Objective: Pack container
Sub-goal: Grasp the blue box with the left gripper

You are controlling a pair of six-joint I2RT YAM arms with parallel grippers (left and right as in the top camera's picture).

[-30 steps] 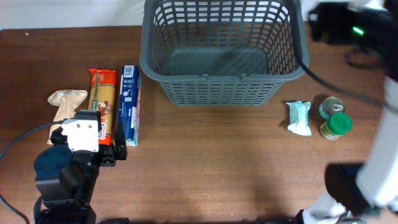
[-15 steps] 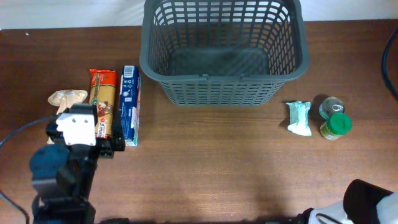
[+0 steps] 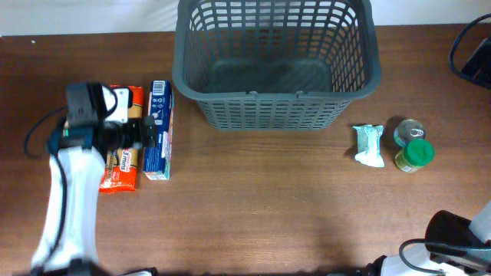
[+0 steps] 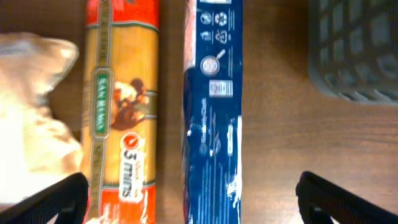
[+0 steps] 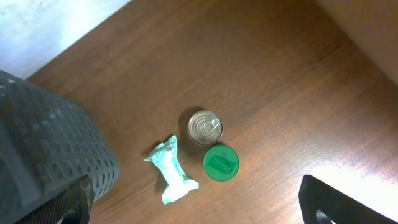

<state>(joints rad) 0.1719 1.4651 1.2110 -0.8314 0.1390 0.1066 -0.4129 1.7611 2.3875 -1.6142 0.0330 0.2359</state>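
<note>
Overhead view: the dark grey container (image 3: 276, 115) sits at top centre. At left, the left gripper (image 4: 196, 204), spread wide and holding nothing, is above an orange pasta packet (image 4: 121, 106) and a blue box (image 4: 211, 106). The right gripper (image 5: 208, 205), equally wide and empty, looks down on a tin can (image 5: 205, 127), a green-lidded jar (image 5: 221, 163) and a pale wrapped packet (image 5: 171, 171) right of the basket.

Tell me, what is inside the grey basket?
Inside the basket only its bare dark base shows, no items. Its near wall covers the floor strip just behind it.

Container (image 4: 354, 56) partly beyond frame edge
</note>
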